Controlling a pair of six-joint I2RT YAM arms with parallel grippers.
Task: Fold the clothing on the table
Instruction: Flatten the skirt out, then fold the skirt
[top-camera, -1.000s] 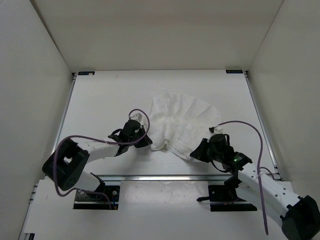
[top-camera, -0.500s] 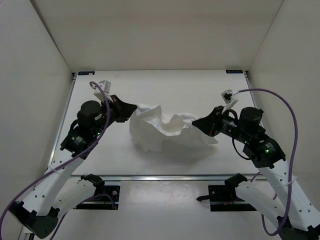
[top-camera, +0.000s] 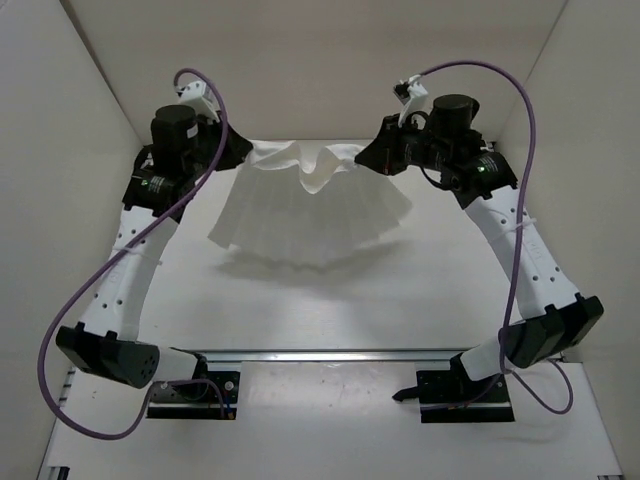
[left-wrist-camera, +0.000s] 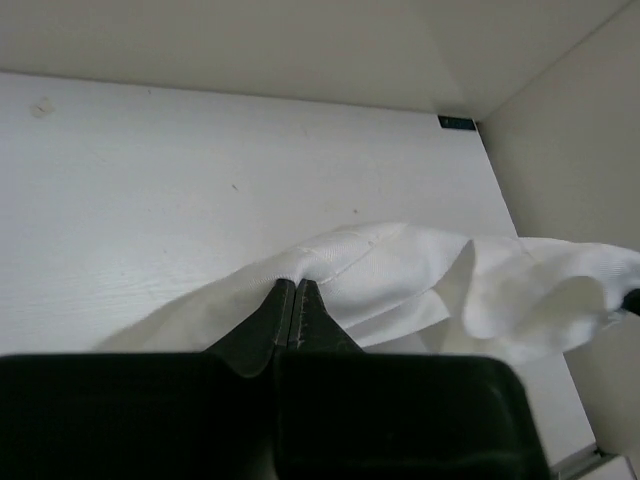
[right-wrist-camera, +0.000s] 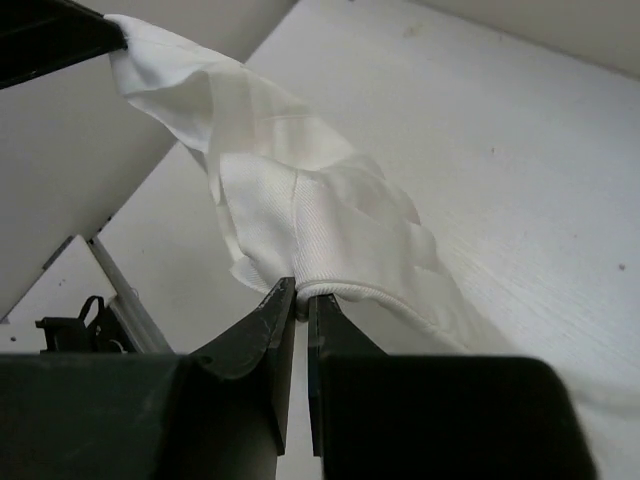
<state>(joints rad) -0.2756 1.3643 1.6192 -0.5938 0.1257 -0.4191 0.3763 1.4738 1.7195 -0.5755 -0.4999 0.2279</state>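
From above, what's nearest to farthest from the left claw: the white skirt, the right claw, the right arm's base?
1. White skirt: pinched in the left claw.
2. Right claw: opposite, gripping the skirt's other end.
3. Right arm's base: bottom right, at the near edge.

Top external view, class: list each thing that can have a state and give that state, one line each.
white pleated garment: unfolded, held up, hanging fanned out between both pincers, top edge sagging in the middle.
left pincer: shut on the garment's top edge.
right pincer: shut on the garment's top edge.
table: flat, with the garment's shadow falling on it.
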